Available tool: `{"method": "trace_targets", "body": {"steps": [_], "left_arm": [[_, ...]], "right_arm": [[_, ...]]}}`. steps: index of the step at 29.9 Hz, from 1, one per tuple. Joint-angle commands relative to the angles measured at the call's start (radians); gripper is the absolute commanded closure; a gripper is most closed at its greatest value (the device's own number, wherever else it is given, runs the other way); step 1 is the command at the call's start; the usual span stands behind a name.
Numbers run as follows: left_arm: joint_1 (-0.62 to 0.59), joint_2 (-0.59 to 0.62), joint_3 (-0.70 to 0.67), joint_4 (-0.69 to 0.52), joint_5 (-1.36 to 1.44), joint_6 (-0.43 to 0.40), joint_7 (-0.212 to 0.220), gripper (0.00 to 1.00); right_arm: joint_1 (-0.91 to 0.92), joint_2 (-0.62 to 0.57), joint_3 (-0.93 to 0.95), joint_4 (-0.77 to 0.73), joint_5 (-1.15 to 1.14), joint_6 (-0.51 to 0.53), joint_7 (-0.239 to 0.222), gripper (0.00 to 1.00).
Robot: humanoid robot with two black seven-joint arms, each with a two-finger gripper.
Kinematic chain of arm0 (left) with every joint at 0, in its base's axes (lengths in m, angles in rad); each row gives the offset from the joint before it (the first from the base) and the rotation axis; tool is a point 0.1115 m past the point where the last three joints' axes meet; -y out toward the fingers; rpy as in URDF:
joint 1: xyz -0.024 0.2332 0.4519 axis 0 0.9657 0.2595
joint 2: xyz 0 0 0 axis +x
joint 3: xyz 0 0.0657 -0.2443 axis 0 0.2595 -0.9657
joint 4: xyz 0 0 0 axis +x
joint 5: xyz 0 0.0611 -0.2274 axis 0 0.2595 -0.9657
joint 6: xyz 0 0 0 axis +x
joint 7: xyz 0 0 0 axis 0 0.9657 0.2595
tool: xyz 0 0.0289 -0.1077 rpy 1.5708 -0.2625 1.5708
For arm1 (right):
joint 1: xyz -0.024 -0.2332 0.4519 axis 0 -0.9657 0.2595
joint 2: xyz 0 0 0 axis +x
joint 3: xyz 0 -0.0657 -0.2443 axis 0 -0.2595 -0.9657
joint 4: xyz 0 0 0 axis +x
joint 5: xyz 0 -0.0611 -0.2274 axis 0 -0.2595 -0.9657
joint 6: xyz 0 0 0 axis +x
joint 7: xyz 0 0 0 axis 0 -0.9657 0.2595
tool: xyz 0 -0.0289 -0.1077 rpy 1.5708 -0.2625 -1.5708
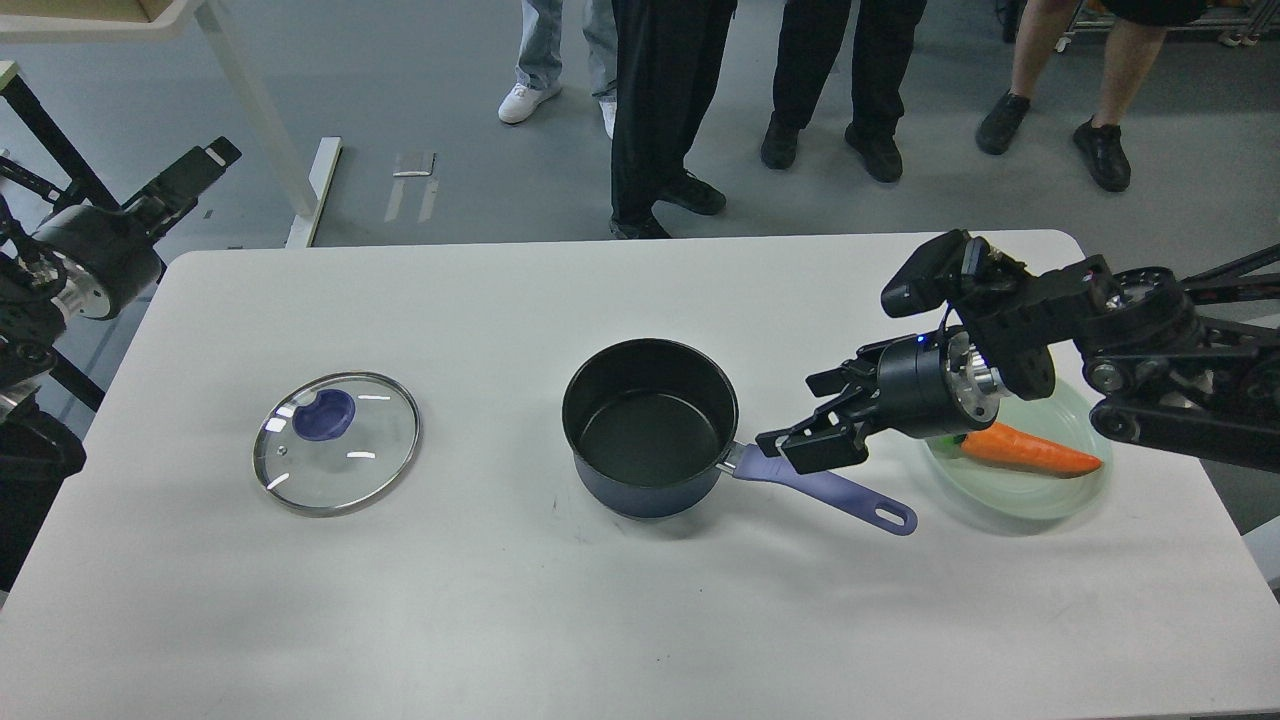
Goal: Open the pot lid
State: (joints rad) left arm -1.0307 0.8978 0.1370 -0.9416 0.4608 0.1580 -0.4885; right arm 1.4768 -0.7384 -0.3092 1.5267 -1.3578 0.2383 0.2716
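My right gripper [800,440] is over the pot [650,425] handle, near its steel joint; jaws look parted around it, contact unclear. My left gripper [195,170] is off the table's [500,600] left edge, jaw state unreadable. One pot, mid-table, uncovered, empty black inside. One lid [337,442] flat on the table, well left of the pot. One green plate [1040,490] holding one carrot [1030,452]

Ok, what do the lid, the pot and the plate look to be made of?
The lid: clear glass, since the table shows through, with a shiny metal rim and a matte blue, probably plastic, knob. The pot: likely coated metal, dark and dull inside, with a smooth lavender handle. The plate under the carrot: pale green, translucent, glass or plastic.
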Motion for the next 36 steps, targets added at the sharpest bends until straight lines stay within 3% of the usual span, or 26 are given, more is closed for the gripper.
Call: {"method": "trace_targets", "body": {"steps": [1,5,10,15,21,28,36], "left_arm": [[-0.009,0.003,-0.034,0.000,-0.114,-0.057,0.000,0.01],[0.001,-0.007,-0.132,0.000,-0.206,-0.107,0.000,0.01],[0.003,-0.049,-0.154,0.026,-0.301,-0.126,0.000,0.01],[0.004,-0.175,-0.155,0.159,-0.367,-0.143,0.000,0.01],[0.006,-0.293,-0.155,0.311,-0.453,-0.287,0.000,0.01],[0.009,-0.387,-0.157,0.397,-0.589,-0.330,0.000,0.01],[0.035,-0.430,-0.161,0.396,-0.636,-0.370,0.000,0.01]], "right_arm": [[-0.061,-0.025,0.171,-0.006,0.017,-0.002,0.026,0.02],[-0.156,-0.024,0.355,-0.036,0.086,-0.007,0.027,0.02],[-0.265,-0.016,0.533,-0.126,0.164,-0.011,0.027,0.01],[-0.338,0.046,0.616,-0.273,0.310,-0.011,0.029,0.00],[-0.392,0.099,0.633,-0.431,0.525,-0.011,0.041,0.00],[-0.432,0.247,0.656,-0.658,0.793,-0.013,0.081,0.00],[-0.500,0.427,0.824,-0.881,1.181,-0.010,0.083,0.00]]}}
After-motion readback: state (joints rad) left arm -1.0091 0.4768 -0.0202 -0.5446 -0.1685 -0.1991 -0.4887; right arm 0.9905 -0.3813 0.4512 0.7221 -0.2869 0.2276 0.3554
